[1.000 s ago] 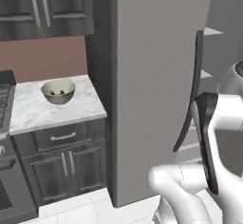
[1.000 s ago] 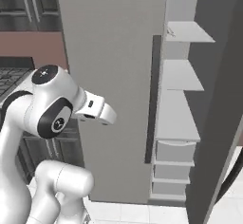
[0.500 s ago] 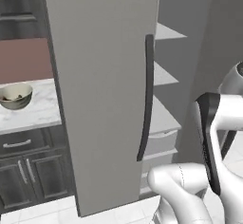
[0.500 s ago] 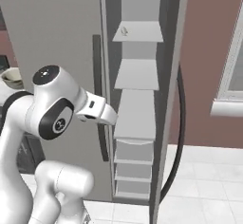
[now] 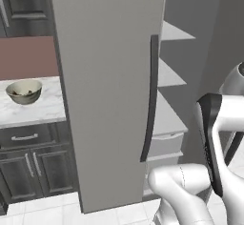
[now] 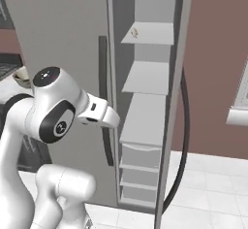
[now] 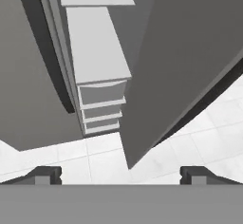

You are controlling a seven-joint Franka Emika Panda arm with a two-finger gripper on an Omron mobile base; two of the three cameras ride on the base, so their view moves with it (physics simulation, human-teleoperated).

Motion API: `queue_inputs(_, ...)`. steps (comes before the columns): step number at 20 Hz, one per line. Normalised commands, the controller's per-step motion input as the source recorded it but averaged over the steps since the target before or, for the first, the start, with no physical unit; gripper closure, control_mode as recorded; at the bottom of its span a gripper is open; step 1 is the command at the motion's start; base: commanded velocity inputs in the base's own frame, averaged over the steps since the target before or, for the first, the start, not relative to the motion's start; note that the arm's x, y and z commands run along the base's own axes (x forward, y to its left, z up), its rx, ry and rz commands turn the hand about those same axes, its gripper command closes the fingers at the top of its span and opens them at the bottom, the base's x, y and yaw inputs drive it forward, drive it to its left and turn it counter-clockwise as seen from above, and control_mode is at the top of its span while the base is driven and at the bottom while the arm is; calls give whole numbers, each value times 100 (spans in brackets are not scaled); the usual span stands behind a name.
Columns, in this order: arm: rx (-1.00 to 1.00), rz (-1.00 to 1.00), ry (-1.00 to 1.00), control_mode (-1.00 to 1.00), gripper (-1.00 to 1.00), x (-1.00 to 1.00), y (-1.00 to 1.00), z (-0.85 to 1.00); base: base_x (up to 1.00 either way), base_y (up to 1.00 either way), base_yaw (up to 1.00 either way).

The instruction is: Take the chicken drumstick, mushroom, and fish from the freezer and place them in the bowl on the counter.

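Tall grey freezer [image 5: 109, 76] stands open, white shelves [image 6: 143, 77] showing, a small pale item [image 6: 135, 32] on the top one. Claw [image 7: 121, 174] spread wide, holding nothing, above white floor tiles [image 7: 66, 154]. Round cream bowl [image 5: 24, 91] sits on the white marble counter [image 5: 43, 109] left of the freezer.

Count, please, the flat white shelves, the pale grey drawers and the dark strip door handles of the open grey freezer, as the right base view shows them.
Flat white shelves: 3
Pale grey drawers: 3
Dark strip door handles: 2
Total: 8
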Motion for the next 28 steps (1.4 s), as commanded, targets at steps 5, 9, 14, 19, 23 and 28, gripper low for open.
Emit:
queue_inputs(5, 0, 0, 0, 100, -100, 0, 0, 0, 2, 0, 27)
queue_inputs(9, 0, 0, 0, 100, -100, 0, 0, 0, 0, 2, 26)
queue_inputs(14, 0, 0, 0, 100, -100, 0, 0, 0, 1, 5, 17)
queue_inputs(19, 0, 0, 0, 100, -100, 0, 0, 0, 12, -57, 1)
queue_inputs(23, 0, 0, 0, 100, -100, 0, 0, 0, 44, -21, 0)
queue_inputs(28, 0, 0, 0, 100, -100, 0, 0, 0, 90, 0, 0)
